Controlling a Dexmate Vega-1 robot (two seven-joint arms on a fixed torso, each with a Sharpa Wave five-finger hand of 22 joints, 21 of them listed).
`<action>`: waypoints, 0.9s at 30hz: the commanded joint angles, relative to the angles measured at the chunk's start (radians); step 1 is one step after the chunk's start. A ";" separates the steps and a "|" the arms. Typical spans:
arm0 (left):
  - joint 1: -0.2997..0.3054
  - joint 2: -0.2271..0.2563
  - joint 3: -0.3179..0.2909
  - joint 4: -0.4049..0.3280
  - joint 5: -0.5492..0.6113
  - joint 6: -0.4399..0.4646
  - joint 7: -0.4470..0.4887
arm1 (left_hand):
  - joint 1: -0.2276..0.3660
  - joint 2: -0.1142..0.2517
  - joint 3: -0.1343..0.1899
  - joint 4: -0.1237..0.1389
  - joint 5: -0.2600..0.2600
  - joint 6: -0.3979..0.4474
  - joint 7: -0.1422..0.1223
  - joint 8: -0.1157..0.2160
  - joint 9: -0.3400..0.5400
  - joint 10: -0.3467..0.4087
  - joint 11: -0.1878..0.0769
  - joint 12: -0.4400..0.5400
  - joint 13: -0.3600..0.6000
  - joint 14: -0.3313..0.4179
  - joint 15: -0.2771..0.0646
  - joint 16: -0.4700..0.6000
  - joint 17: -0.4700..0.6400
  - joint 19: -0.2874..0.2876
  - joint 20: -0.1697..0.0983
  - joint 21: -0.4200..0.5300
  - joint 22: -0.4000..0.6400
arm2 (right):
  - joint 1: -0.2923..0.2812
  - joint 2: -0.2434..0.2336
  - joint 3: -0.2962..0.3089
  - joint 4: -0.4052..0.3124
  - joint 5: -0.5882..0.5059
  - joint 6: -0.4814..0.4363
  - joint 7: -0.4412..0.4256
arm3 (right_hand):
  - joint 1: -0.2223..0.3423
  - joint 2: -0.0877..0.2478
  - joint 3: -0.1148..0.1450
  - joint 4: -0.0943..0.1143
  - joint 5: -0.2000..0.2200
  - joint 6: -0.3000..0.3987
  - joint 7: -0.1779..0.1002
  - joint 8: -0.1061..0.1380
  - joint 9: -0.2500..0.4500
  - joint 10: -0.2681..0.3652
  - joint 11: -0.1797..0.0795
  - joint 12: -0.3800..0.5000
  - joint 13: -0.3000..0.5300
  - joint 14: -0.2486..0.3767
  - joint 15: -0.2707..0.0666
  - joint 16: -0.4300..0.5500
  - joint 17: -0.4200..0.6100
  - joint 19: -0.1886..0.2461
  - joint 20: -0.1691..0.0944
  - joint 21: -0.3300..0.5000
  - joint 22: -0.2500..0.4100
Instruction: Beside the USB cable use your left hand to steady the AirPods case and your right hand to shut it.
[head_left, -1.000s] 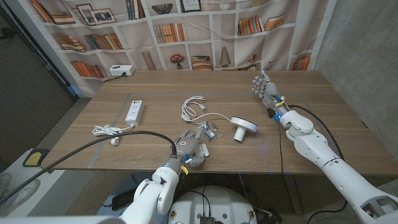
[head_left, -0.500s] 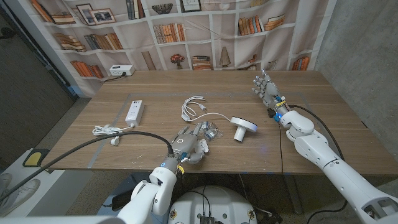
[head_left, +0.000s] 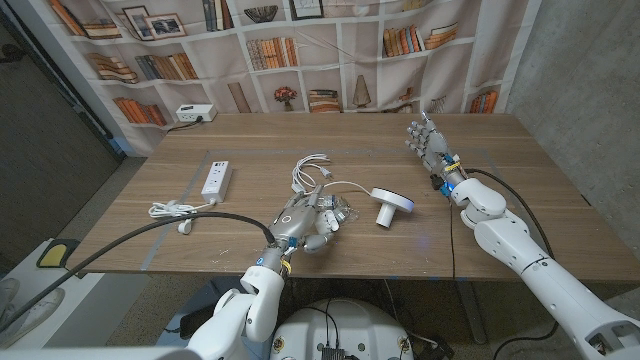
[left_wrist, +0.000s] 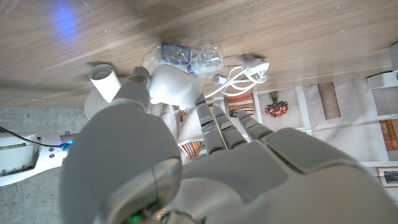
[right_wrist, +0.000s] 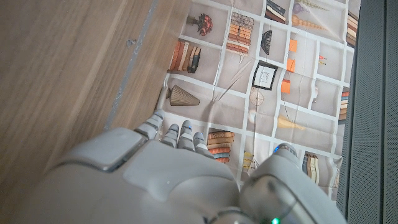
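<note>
white case held in the left hand, lid still to shut

white airpods case (left_wrist: 175, 86) sits at the left hand's (head_left: 300, 226) fingertips in the wrist view, centre of the head frame, below the usb cable (head_left: 312, 172). the left hand grips it. the right hand (head_left: 427, 146) stands far off at upper right, fingers spread, holding nothing. steadying is under way; shutting remains.

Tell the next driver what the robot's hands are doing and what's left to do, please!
Left hand: at the AirPods case, thumb and fingers either side; gripping it.
Right hand: open, empty, far off at the right of the table.
Case is held near the USB cable.
Done: left hand is at the case.
Left: keep it steady, bring the right hand over, shut it.
</note>
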 joint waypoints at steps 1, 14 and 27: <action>-0.001 -0.061 -0.058 0.058 -0.077 -0.108 0.112 | 0.003 0.007 -0.001 0.005 0.004 -0.043 0.008 0.000 0.003 0.154 -0.128 0.009 0.007 0.015 -0.008 0.002 0.003 0.013 -0.006 0.000 0.002 | -0.018 -0.007 0.008 -0.025 -0.001 0.008 -0.003 | -0.001 0.009 0.003 -0.008 -0.002 -0.001 -0.009 0.004 0.003 -0.009 0.000 0.006 0.002 -0.006 0.001 0.003 0.002 -0.005 0.006 0.002 0.004; 0.004 -0.140 -0.097 0.178 -0.149 -0.336 0.374 | 0.018 0.011 -0.006 0.002 0.006 -0.021 0.018 0.003 0.003 0.170 -0.129 0.009 0.011 0.057 -0.042 0.010 0.004 0.049 -0.028 0.006 0.002 | -0.060 -0.036 0.023 -0.071 -0.022 0.013 -0.022 | -0.002 0.009 0.002 -0.010 -0.003 0.001 -0.015 0.005 0.004 0.003 -0.011 0.011 0.002 -0.017 0.000 0.000 0.002 -0.019 0.012 -0.002 0.004; -0.021 -0.190 -0.129 0.250 -0.236 -0.458 0.433 | 0.023 0.009 -0.011 0.002 0.006 0.002 0.018 0.008 0.003 0.188 -0.130 0.013 0.012 0.075 -0.046 0.011 0.003 0.058 -0.034 0.004 0.002 | -0.079 -0.053 0.030 -0.104 -0.033 0.022 -0.019 | -0.003 0.009 0.001 -0.011 -0.003 0.000 -0.027 0.005 0.004 0.018 -0.013 0.017 0.005 -0.003 -0.001 0.007 0.003 -0.025 0.017 -0.002 0.005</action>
